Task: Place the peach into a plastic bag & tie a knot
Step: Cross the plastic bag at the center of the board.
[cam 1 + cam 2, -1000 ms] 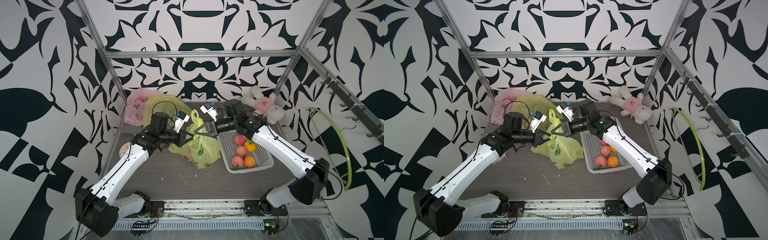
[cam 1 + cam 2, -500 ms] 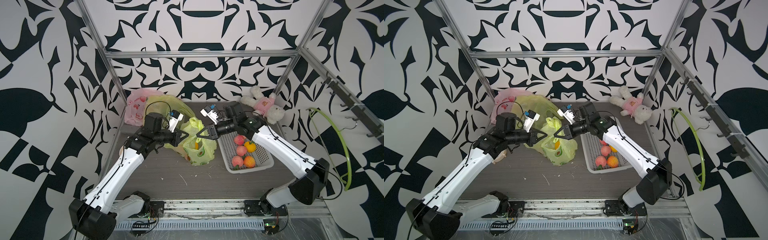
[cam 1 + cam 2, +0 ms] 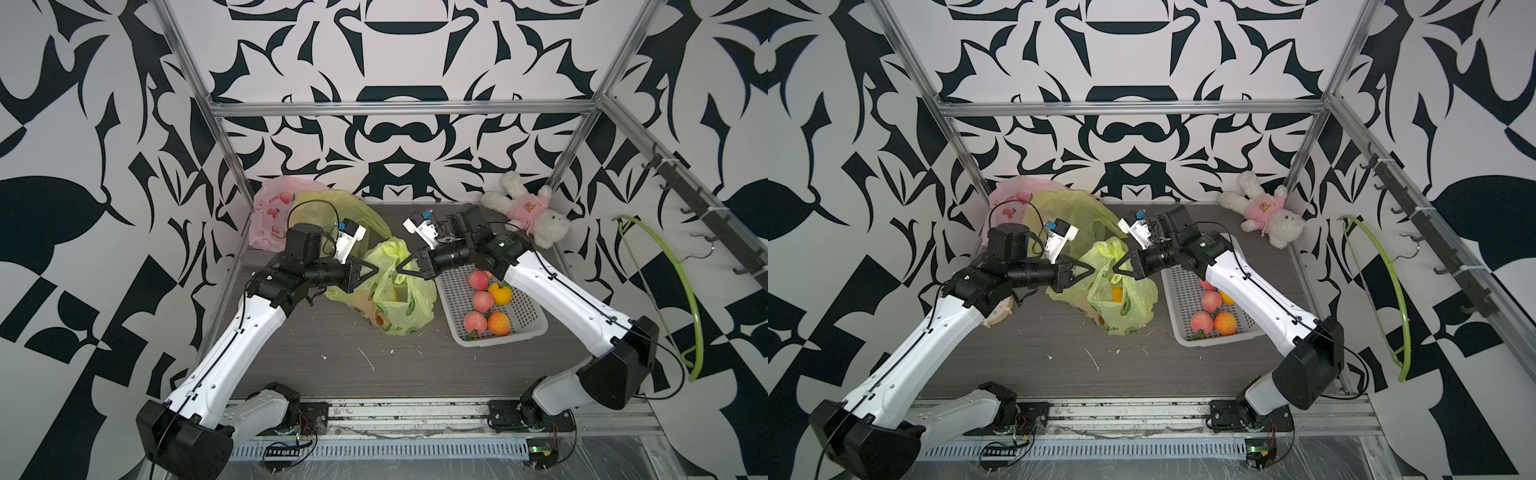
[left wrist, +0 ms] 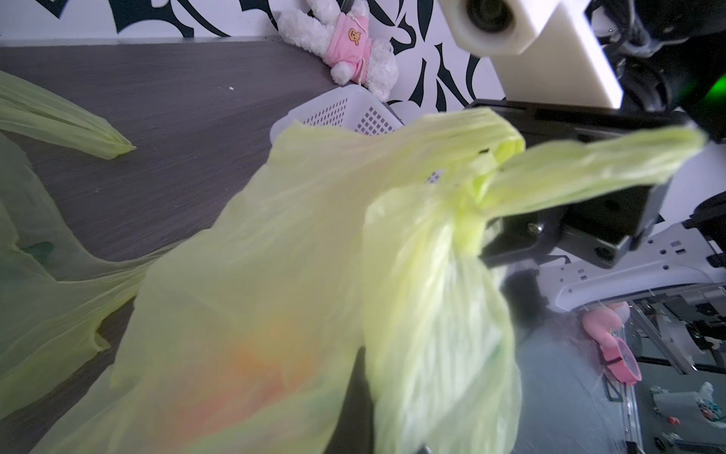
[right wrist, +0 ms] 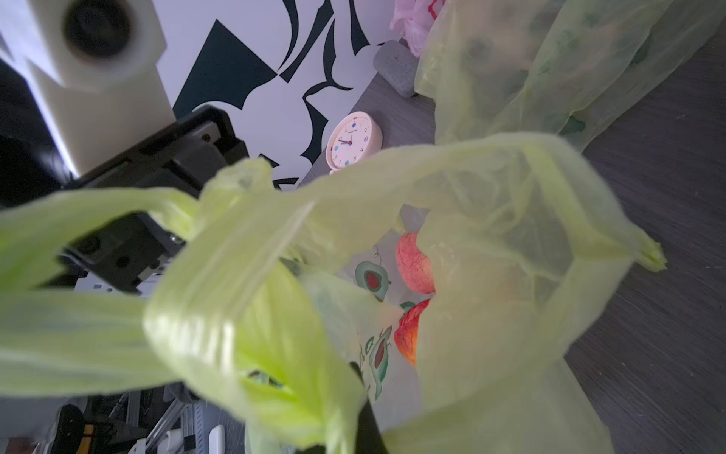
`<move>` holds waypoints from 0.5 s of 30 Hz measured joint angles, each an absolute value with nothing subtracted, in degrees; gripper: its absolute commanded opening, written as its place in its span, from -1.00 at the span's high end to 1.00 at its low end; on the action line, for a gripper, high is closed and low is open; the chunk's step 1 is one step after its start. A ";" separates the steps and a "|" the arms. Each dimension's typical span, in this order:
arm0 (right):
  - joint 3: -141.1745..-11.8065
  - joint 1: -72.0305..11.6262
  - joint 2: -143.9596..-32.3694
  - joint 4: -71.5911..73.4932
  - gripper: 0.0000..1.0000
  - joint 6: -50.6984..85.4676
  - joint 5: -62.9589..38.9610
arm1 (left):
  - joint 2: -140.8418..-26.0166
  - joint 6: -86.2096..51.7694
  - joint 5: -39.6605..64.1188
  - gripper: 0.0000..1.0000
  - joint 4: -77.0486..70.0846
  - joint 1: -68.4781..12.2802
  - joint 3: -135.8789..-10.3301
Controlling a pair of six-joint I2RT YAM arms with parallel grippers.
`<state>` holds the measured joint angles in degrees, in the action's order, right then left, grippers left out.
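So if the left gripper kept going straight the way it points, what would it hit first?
The yellow-green plastic bag the left gripper pinches, then probably the right gripper facing it.

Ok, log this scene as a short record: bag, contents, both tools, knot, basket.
bag: yellow-green printed plastic bag, bottom on the dark wood-grain table
contents: pinkish-red round peach inside, with other fruit
left tool: shut on one bag handle
right tool: shut on the other handle
knot: none visible; mouth open
basket: white perforated plastic basket beside the bag, holding more fruit
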<state>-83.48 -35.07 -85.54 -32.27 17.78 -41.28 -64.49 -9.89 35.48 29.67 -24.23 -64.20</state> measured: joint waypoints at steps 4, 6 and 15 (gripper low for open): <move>-81.47 -35.07 -84.75 -28.38 1.00 20.32 -36.27 | -64.66 -10.94 36.67 1.00 29.78 -24.95 -63.66; -80.36 -35.07 -83.99 -26.52 1.00 21.71 -33.85 | -64.55 -11.60 37.21 1.00 29.63 -25.69 -62.92; -79.83 -37.60 -83.20 -16.93 1.00 26.04 -25.61 | -64.62 -15.68 36.71 1.00 24.95 -32.73 -60.10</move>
